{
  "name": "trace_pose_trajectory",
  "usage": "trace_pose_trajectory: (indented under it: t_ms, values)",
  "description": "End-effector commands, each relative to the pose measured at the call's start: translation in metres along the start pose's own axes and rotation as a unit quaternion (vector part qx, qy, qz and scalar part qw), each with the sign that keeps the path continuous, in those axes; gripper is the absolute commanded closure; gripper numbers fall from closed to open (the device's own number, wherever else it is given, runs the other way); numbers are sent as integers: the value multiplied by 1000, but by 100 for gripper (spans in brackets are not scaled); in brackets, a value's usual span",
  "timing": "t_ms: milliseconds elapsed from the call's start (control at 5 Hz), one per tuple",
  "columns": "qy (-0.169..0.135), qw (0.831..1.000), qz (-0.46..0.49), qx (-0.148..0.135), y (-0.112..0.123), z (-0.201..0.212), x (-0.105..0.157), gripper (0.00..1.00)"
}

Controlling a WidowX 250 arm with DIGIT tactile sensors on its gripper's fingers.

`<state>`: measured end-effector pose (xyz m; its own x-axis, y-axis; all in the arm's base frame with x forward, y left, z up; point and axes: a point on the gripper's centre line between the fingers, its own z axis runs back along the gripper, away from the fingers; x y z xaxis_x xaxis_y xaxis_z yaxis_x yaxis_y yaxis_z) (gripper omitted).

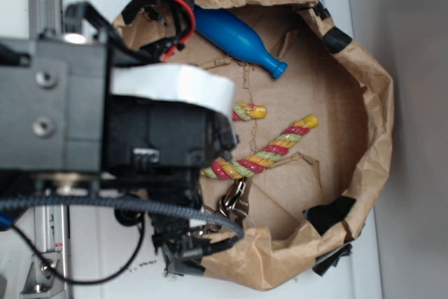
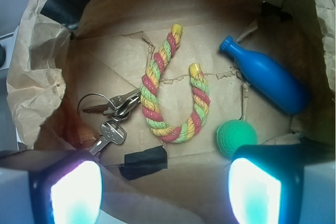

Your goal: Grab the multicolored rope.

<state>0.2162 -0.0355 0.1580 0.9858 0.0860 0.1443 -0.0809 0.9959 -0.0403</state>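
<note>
In wrist view only: green ball (image 2: 236,137).

The view is being dominated by the black arm (image 1: 105,117), and the tool itself is being hidden behind it. Beyond the arm, the multicolored rope (image 1: 269,152) is being seen lying on the floor of a brown paper bag (image 1: 371,103). A blue bottle (image 1: 238,38) is lying farther off, and keys (image 1: 234,201) are showing just beside the rope's bend.
</note>
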Motion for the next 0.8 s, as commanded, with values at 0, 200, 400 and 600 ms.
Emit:
trace_pose_trajectory:
  t_ms: [0, 200, 400, 600]
  values:
    - [-16, 989, 142, -44, -3, -64, 50, 0]
    - [-2, 990, 140, -28, -10, -84, 57, 0]
    - [11, 990, 142, -19, -14, -104, 59, 0]
    - [51, 988, 141, -28, -24, -130, 64, 29]
